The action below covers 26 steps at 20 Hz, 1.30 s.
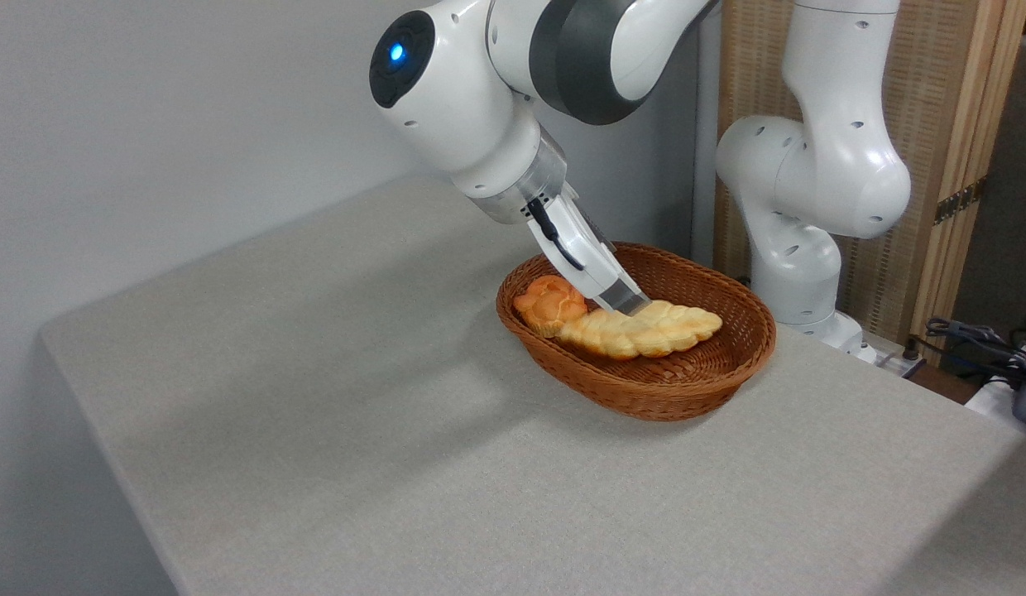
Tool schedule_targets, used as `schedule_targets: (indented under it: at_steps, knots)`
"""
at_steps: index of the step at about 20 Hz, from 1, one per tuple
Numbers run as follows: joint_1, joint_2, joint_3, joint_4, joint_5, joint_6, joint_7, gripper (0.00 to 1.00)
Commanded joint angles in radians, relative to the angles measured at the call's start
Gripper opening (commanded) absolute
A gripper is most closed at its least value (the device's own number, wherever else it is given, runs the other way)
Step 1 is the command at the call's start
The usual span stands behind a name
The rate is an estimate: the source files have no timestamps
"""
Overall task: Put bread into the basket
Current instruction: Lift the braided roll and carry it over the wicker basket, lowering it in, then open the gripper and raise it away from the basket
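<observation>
On my screen the bread [641, 329] lies inside the basket [645, 389], right of the frame's centre. It is the long braided loaf, golden-yellow with browner ridges, stretched across the basket floor with one tapered end pointing toward the right rim and the other end toward the left. At that left end it touches a small round orange bun [549, 305], which sits against the basket's left wall.

The gripper [633, 306] comes down at a slant from the upper left and its tip meets the top of the loaf near its middle. From this angle I see only one side of the fingers [620, 294], a grey pad pressed close to the crust, so I cannot tell whether the jaws are clamped on the bread or parted around it.

The basket is oval, brown wicker with low sides, and rests on the grey table [356, 430] near its far right edge. The white arm [496, 108] fills the top centre of the frame, a blue light glowing on its wrist joint. Its base column [819, 182] stands just behind the basket at the upper right, in front of a wooden slatted screen [943, 124]. Some cables [976, 339] lie at the right edge.
</observation>
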Motion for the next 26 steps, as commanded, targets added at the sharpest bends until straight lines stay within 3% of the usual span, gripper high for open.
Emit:
schedule_targets:
  at_steps: [1, 10, 14, 20, 24, 26]
  knots:
    - [-0.008, -0.012, -0.001, 0.038, 0.008, 0.041, -0.016, 1.00]
    - [-0.008, -0.012, -0.003, 0.168, 0.001, 0.258, -0.025, 1.00]
    - [-0.007, -0.009, -0.001, 0.173, 0.001, 0.400, -0.091, 1.00]
    - [-0.007, 0.019, 0.005, 0.173, 0.005, 0.535, -0.287, 1.00]
    - [-0.007, 0.031, 0.000, 0.173, 0.010, 0.600, -0.475, 1.00]
    - [-0.007, 0.032, 0.000, 0.173, 0.005, 0.607, -0.488, 1.00]
